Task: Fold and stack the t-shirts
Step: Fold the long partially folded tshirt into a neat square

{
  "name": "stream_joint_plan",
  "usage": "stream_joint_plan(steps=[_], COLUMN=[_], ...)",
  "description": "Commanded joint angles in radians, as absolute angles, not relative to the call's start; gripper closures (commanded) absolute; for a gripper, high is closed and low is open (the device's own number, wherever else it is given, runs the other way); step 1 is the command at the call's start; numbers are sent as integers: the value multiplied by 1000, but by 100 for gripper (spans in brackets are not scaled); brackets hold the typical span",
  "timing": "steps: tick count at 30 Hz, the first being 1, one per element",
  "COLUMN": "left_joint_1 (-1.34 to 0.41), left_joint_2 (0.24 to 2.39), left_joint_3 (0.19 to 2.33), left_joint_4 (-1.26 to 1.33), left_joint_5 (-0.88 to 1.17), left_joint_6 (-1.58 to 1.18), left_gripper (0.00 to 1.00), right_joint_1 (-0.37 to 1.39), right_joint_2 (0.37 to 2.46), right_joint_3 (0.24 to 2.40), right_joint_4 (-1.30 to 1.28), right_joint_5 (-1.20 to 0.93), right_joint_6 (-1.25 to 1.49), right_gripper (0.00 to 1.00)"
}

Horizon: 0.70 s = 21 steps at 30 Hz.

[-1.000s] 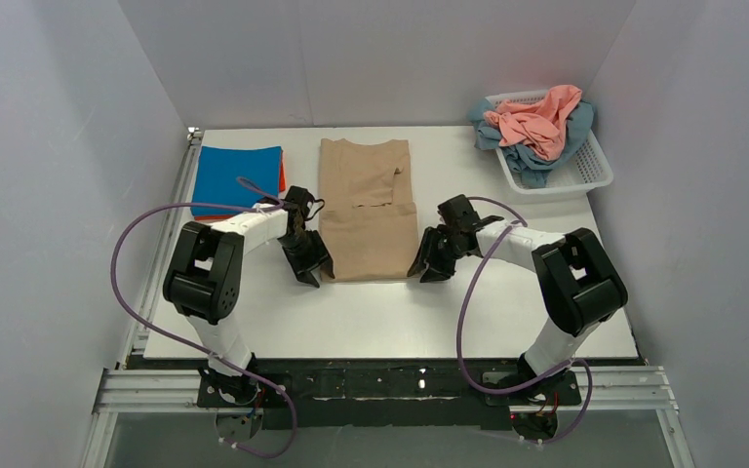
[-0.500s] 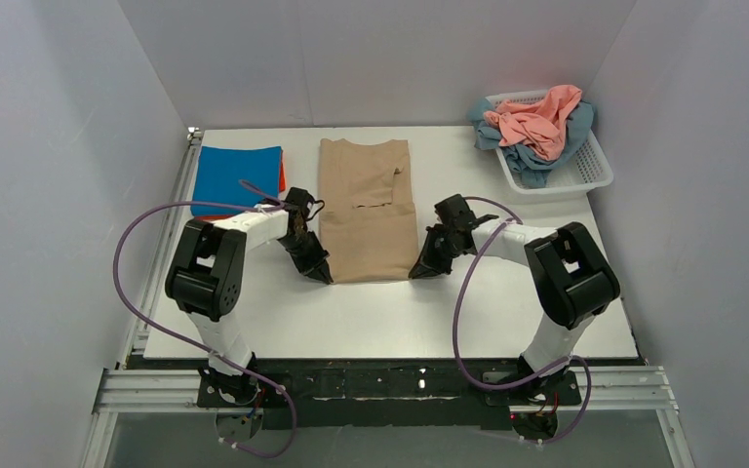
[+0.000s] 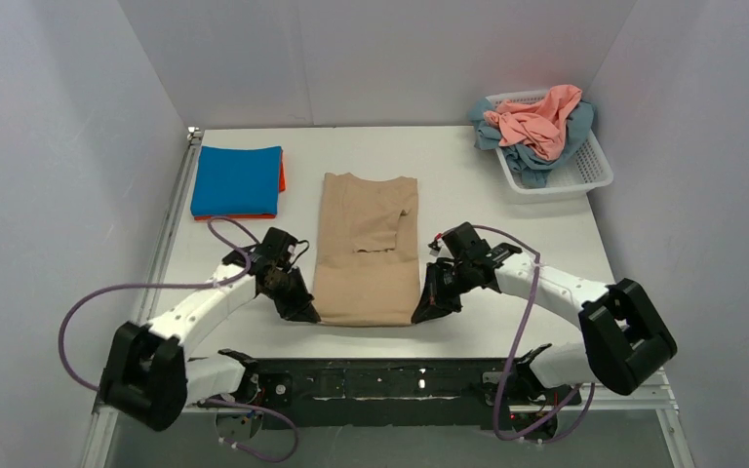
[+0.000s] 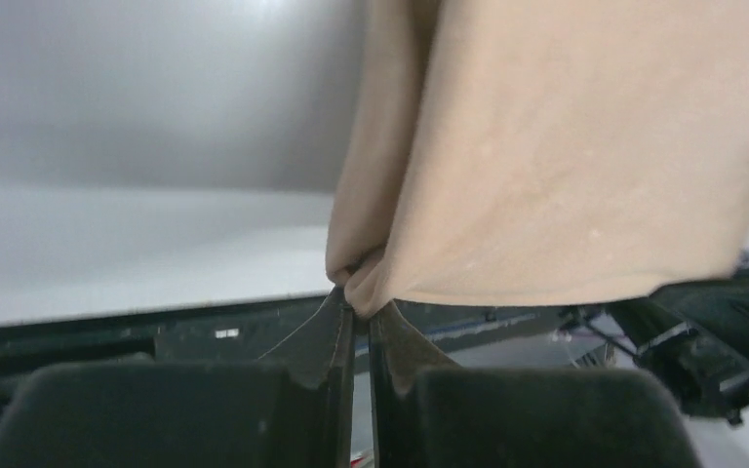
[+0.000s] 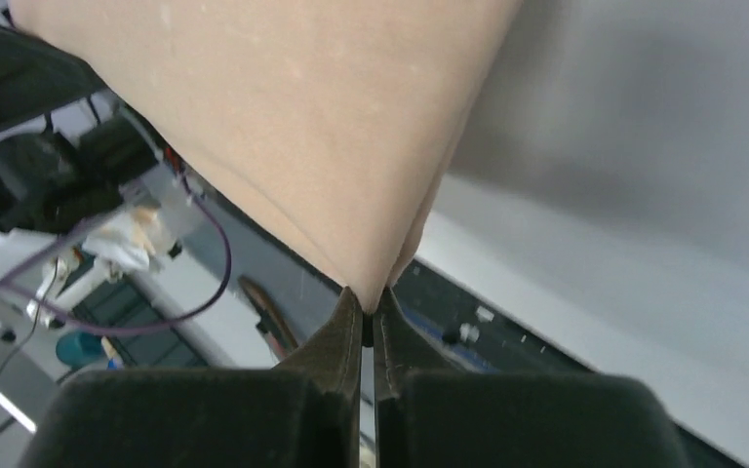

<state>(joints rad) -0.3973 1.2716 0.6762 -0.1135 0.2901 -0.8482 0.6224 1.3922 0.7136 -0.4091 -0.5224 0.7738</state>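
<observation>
Since a second ago both my arms have drawn back toward their bases. The tan-beige t-shirt (image 3: 366, 249) has slid with them toward the near edge of the table (image 3: 507, 229), and my jaws, then half open, have closed.

My left gripper (image 4: 361, 310) is clenched on the shirt's near left corner, with a fold of cloth bunched between the tips. My right gripper (image 5: 371, 304) pinches the near right corner the same way. The hem runs between the two grips.

From above, the shirt is a long narrow strip with its sleeves folded in, lying lengthwise in the middle of the table.

At the far left the bright blue t-shirt (image 3: 237, 178) lies folded on the orange-red t-shirt (image 3: 282, 175), which shows only as a sliver along its edge.

At the far right corner the white basket (image 3: 593, 168) holds the salmon-pink t-shirt (image 3: 543, 122), crumpled on the dusty teal-blue t-shirt (image 3: 534, 156).
</observation>
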Motion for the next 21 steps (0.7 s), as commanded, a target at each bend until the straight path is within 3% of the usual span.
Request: stream_joint_plan(steps=[1,8,14,21], left_joint_1=[-425,-442,-442,-442], left_joint_2=[1002,714,703,740], left_joint_3=[669,813,940,994], left_joint_4=[-479,-735,-821,-684], left_joint_5=[239,295,293,203], left_joint_6=[-842,-701,-684,-721], left_gripper=[100,100,100,100], right_joint_1=[678,724,727,658], right_joint_2=[1247,1123,1082,1109], right_joint_3=[715,845,874,962], right_joint_4=[-626,-867,-903,-903], right_joint_5=[-683,-892,-1076,-1112], right_joint_6=[712,595,614,587], right_gripper=[99,99,99,99])
